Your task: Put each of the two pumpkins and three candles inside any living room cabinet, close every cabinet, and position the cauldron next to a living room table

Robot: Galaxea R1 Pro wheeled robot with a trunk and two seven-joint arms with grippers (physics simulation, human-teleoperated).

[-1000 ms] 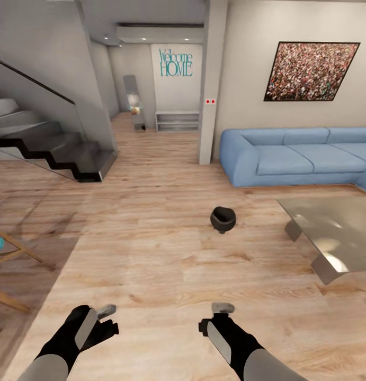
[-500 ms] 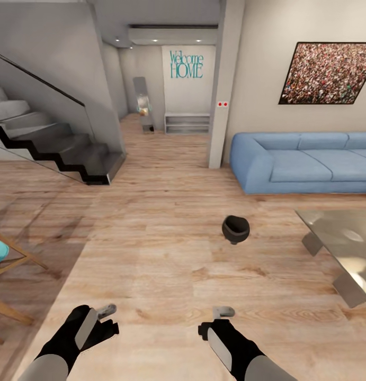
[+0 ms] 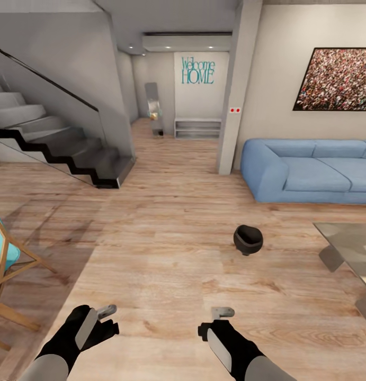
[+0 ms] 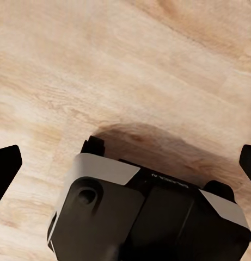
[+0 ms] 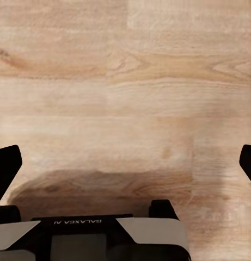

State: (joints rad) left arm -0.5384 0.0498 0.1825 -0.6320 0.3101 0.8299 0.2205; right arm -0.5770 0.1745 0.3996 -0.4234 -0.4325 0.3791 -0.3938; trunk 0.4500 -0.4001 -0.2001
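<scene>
Pale wood plank floor (image 3: 161, 233), wide and bare ahead. At 1 o'clock, round matte-black cauldron (image 3: 248, 239) on the planks, apart from the glossy table (image 3: 346, 239) at 3 o'clock. Blue sofa (image 3: 310, 170) beyond; dark stairs (image 3: 61, 151) at 10 o'clock. Left gripper (image 3: 106, 311) and right gripper (image 3: 223, 313) low, spread wide, empty.

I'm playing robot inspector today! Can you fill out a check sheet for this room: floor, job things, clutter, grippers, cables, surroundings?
Surface: light wood plank floor, bare around the robot.
Job's things: black cauldron sits on the floor, apart from the glass-topped table at the right edge. Pumpkins, candles, cabinet: nothing seen.
Clutter: nothing seen.
Grippers: left gripper and right gripper both open, empty, low over the floor.
Cables: nothing seen.
Surroundings: blue sofa, staircase, wall picture, turquoise chair.
</scene>
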